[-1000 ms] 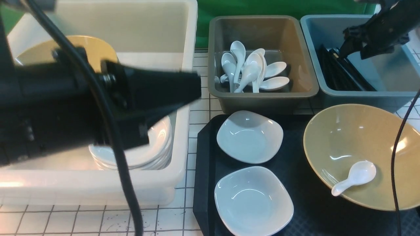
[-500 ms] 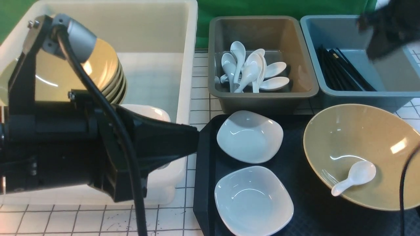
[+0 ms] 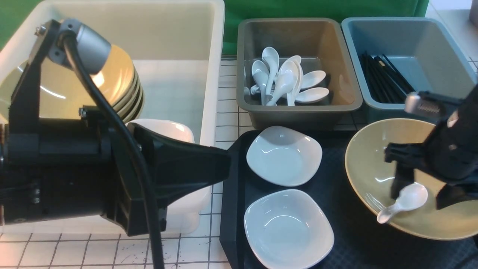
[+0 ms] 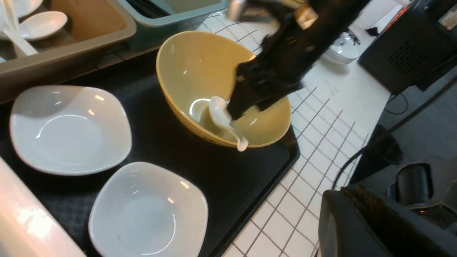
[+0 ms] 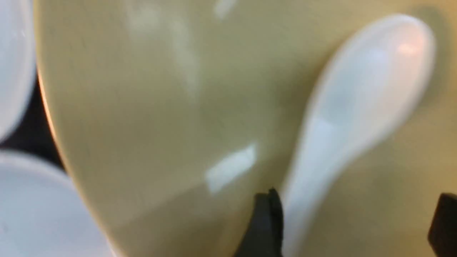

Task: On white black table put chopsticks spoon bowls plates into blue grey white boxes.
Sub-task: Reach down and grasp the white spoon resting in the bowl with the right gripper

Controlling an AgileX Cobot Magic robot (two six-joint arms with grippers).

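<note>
- Front view: the right claw [image 3: 421,198] hangs spread inside the loose bowl [image 3: 373,168]. The spoon [image 3: 405,201] lies between its fingers on the bowl's sloping wall, and nothing is pinched yet.
- Right wrist view agrees. One finger [image 5: 266,221] sits just beside the spoon's handle and the other is well apart on the far side. The picture is blurred, so I cannot tell whether that finger touches the spoon.
- The straddle is probably there so that a closing pinch catches the spoon across its narrow width. I judge the spoon goes first, since the bowl cannot be stacked with it inside.
- Beyond this claw and to its left, the grey box [image 3: 298,112] holds a heap of spoons [image 3: 283,80], so that is the likely drop place.
- Straight beyond the claw, the blue box [image 3: 373,108] holds the chopsticks [image 3: 384,82], laid along one wall.
- The left claw [image 3: 220,168] is pressed together with nothing in it. It hovers in front of the white tub [image 3: 216,74], with its tip near the tray [image 3: 231,186].
- Two plates [image 3: 283,155] lie on the tray just to the right of its tip. From there it is clear of the other arm and close to those plates.
- Behind the left claw, the tub holds stacked bowls [image 3: 119,86] and stacked plates [image 3: 175,129] side by side, one pile for each kind.
- The tray and boxes stand on the tiled worktop [image 3: 224,112].
- The glossy spoon on a slope may slip from a shallow pinch.
</note>
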